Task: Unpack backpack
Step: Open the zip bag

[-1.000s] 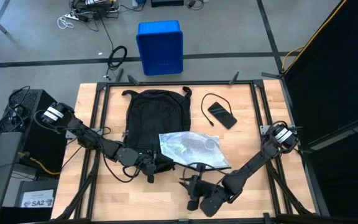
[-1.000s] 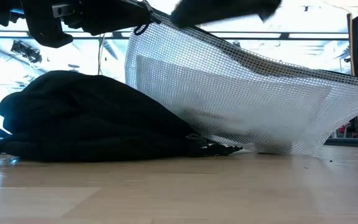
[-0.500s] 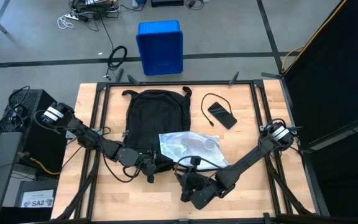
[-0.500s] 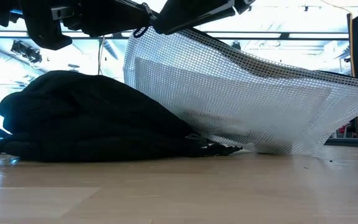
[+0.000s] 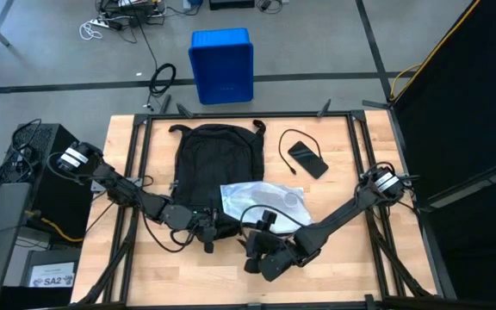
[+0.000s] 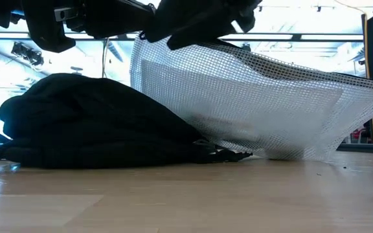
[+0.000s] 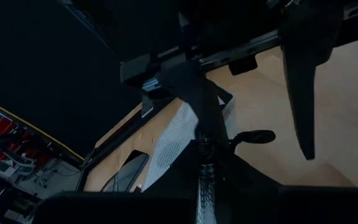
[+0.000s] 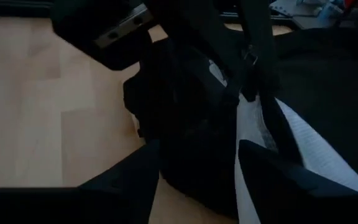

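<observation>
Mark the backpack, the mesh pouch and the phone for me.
backpack (image 5: 215, 155): high view, middle of its black back panel.
mesh pouch (image 5: 269, 202): high view, centre of the white mesh.
phone (image 5: 307, 159): high view, middle of its dark face.

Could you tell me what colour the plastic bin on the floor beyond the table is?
The bin is bright blue, clearest in the high view.

backpack near end hidden under mesh pouch, pouch's contents blurred, left hand fingertips hidden
</observation>
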Action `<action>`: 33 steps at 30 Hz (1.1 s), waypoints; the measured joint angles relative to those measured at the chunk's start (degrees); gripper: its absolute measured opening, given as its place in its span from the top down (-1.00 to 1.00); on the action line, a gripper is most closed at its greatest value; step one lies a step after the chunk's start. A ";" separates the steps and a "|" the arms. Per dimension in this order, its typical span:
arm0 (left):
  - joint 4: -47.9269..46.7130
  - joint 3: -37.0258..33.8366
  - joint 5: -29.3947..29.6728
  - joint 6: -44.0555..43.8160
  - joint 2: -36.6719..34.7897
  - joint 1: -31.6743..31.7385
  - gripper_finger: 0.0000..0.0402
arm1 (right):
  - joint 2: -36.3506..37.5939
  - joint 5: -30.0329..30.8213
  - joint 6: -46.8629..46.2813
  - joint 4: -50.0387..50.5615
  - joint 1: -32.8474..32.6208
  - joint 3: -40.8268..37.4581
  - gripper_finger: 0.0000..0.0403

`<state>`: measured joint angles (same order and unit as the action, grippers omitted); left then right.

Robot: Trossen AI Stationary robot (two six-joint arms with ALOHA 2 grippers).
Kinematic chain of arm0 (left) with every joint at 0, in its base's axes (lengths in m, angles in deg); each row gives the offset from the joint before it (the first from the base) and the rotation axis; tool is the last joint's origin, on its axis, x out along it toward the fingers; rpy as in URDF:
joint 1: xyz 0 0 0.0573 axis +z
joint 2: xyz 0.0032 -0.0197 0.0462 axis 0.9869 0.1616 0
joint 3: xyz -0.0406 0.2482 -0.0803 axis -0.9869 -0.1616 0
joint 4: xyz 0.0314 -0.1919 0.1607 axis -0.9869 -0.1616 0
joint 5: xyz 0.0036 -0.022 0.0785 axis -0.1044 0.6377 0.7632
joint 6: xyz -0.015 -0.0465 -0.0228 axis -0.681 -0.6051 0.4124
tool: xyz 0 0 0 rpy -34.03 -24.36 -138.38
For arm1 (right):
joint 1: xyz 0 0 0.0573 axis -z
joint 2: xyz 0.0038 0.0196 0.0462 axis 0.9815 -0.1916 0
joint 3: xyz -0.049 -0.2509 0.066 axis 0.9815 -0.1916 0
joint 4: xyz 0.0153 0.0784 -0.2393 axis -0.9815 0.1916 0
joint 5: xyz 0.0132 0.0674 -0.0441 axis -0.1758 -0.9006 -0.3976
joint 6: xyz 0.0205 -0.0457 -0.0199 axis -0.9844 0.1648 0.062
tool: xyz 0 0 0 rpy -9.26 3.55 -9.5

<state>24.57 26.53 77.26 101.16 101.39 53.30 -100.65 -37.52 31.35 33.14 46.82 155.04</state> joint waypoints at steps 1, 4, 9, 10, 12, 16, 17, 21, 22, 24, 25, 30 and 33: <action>0.00 0.00 0.00 0.00 0.00 0.00 1.00 | 0.00 -0.72 0.00 -0.45 0.21 0.00 0.01; 0.04 0.00 0.00 0.00 0.00 0.00 1.00 | 0.00 -2.68 0.16 -2.57 0.65 0.00 -0.01; -0.02 0.00 -0.02 -0.02 0.00 0.01 1.00 | 0.00 -3.92 0.54 -4.01 0.85 0.00 0.06; -0.02 0.00 -0.02 -0.02 0.00 0.01 1.00 | 0.00 -3.90 0.57 -4.07 0.85 0.00 0.08; -0.14 0.00 -0.02 -0.02 0.00 0.01 1.00 | 0.00 -3.86 1.07 -4.29 0.85 0.00 0.13; -0.25 0.00 -0.02 -0.02 0.00 0.00 1.00 | 0.00 -3.86 2.18 -5.33 1.06 0.00 0.24; -0.34 0.00 -0.02 -0.02 0.00 0.00 1.00 | 0.00 -3.84 2.56 -5.48 1.12 0.00 0.26; -0.37 0.00 -0.02 -0.02 0.00 0.00 1.00 | 0.00 -3.80 3.52 -6.56 1.27 0.00 0.35; -0.37 0.00 -0.04 -0.04 0.00 0.00 1.00 | 0.00 -3.81 3.54 -6.54 1.29 0.00 0.37; -0.37 0.00 -0.04 -0.04 0.00 0.02 1.00 | 0.00 -3.81 3.56 -6.48 1.45 0.00 0.41; -0.37 0.00 -0.04 -0.04 0.00 0.00 1.00 | 0.00 -3.79 3.56 -6.52 1.51 0.00 0.42; -0.37 0.00 -0.04 -0.04 0.00 0.02 1.00 | 0.00 -3.24 3.62 -6.49 1.98 0.00 0.52; -0.39 0.00 -0.04 -0.04 0.00 0.02 1.00 | 0.00 -2.60 4.77 -6.45 2.01 0.00 0.64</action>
<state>24.17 26.53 77.21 101.12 101.39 53.32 -100.65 -40.12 36.12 26.69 48.83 155.04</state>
